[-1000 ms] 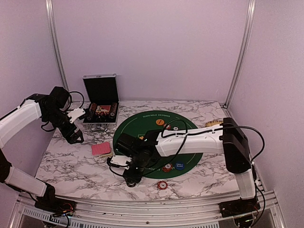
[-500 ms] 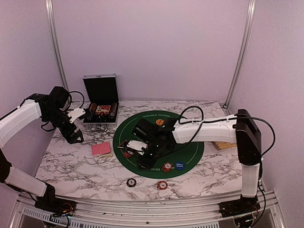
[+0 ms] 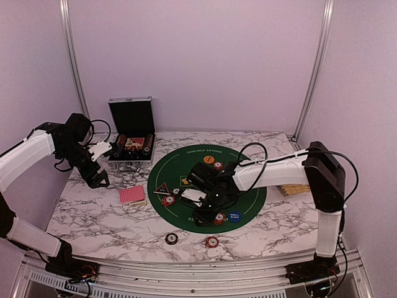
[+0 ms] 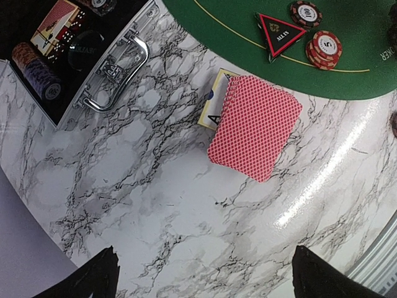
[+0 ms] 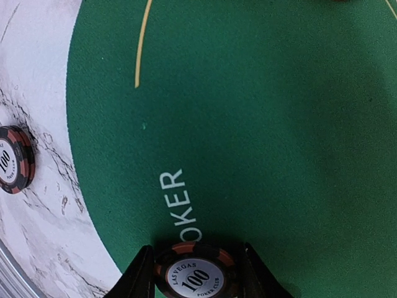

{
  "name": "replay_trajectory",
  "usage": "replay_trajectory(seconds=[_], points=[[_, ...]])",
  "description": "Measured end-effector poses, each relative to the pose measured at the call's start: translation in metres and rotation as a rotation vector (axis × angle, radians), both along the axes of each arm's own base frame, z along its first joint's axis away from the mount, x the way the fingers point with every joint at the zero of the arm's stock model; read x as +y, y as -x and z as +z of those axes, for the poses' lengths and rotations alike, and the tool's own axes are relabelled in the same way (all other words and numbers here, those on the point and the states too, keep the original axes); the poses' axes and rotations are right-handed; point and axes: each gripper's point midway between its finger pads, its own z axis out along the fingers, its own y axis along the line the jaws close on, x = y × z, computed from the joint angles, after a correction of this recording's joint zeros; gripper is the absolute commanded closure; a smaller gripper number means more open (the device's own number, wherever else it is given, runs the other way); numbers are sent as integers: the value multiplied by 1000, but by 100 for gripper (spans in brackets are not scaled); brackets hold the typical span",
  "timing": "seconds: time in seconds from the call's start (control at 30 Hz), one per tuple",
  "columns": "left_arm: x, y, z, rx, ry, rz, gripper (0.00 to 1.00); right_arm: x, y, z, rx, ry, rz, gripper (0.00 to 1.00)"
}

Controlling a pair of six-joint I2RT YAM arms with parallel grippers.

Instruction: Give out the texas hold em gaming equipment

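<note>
My right gripper point(image 3: 208, 214) is shut on a black 100 poker chip point(image 5: 195, 277), holding it just over the front part of the green mat point(image 5: 260, 112); a finger presses each side of it. Another black chip point(image 3: 171, 238) lies on the marble in front of the mat, and it also shows in the right wrist view point(image 5: 12, 166). A red-orange chip point(image 3: 212, 241) lies beside it. The pink-red-backed card deck point(image 4: 254, 127) sits left of the mat. The triangular marker point(image 4: 280, 30) and a red chip stack point(image 4: 322, 48) lie on the mat's left edge. My left gripper point(image 4: 208, 285) is open and empty above bare marble.
The open black case point(image 3: 131, 133) with chips stands at the back left, its handle point(image 4: 121, 81) facing the deck. An orange marker point(image 3: 209, 159), a blue marker point(image 3: 234, 217) and a red chip point(image 3: 218, 218) lie on the mat. A straw basket point(image 3: 291, 188) sits at the right behind my right arm.
My right gripper has pulled back from the front marble onto the mat, moving right, leaving a black chip on the marble. The left arm has not moved.
</note>
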Motion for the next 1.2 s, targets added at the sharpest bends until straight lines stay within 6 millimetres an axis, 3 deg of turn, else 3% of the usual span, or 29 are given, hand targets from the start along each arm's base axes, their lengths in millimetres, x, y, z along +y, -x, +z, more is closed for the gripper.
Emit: replay_trajectory(seconds=[0.2,0.37,0.53,0.63,0.77,0.97,1.2], points=[[-1,1,-10,30,-11,-17,1,-1,-1,-1,0,-5,-6,48],[-3,5,-25,80,-22,-58,1,1,-3,0,1,-15,-16,32],[-9,7,-40,128,-15,-118,1,3,-5,5,3,-30,-31,26],[-14,5,-50,156,-14,-149,1,7,-8,15,-8,-53,-40,21],[-21,2,-66,192,-22,-189,1,16,-14,43,-37,-119,-53,2],[-36,-2,-70,151,-28,-287,1,28,-19,86,-78,-236,-77,1],[-45,-7,-74,110,-39,-370,1,38,-23,98,-80,-303,-108,1]])
